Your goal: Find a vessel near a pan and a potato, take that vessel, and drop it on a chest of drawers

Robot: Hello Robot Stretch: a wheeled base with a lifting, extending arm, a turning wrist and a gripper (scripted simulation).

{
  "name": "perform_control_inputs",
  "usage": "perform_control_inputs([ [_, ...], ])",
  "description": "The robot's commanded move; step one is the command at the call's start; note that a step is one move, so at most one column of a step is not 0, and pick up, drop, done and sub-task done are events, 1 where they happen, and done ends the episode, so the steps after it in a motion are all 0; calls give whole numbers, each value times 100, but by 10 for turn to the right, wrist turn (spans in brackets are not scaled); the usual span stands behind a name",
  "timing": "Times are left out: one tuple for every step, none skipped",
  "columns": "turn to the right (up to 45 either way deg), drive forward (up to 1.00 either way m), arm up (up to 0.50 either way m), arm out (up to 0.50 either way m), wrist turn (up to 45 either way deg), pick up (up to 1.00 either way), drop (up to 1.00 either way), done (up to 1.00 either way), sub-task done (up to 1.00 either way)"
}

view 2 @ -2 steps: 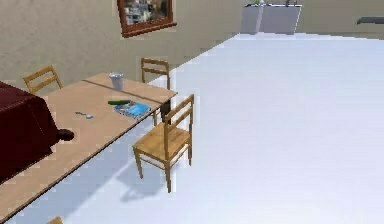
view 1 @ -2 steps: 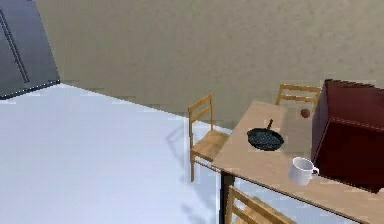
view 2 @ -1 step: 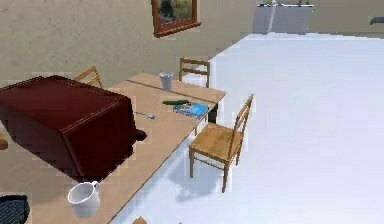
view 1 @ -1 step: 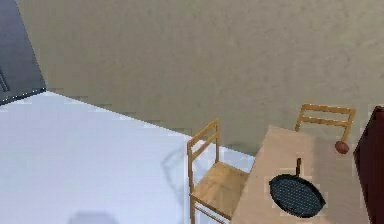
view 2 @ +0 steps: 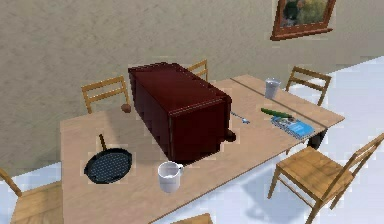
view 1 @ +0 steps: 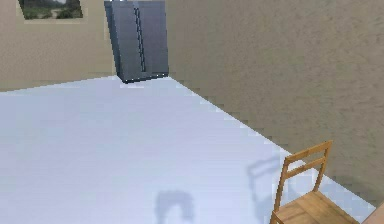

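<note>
- Vessel [view 2: 170, 177]: a white cup that stands upright on the wooden table [view 2: 250, 150], near its front edge in the arm side view.
- A dark round pan [view 2: 106, 166] lies just beside the cup on its left, with the handle pointing away over the table.
- A small brown lump [view 2: 127, 107] lies at the far edge of the table, well apart from the cup.
- A big dark red box [view 2: 180, 105] stands on the table behind the cup.
- A second pale cup [view 2: 272, 89], a green long thing [view 2: 272, 112] and a blue flat thing [view 2: 292, 126] lie toward the table's right end.
- Wooden chairs [view 2: 320, 175] stand around the table.
- The forward view has a grey fridge [view 1: 138, 40] in the corner and pale floor [view 1: 110, 140].
- For the gripper, I cannot tell the state of the jaws.
</note>
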Motion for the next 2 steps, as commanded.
perform_control_inputs([
  [0, 0, 50, 0, 0, 0, 0, 0, 0],
  [0, 0, 22, 0, 0, 0, 0, 0, 0],
])
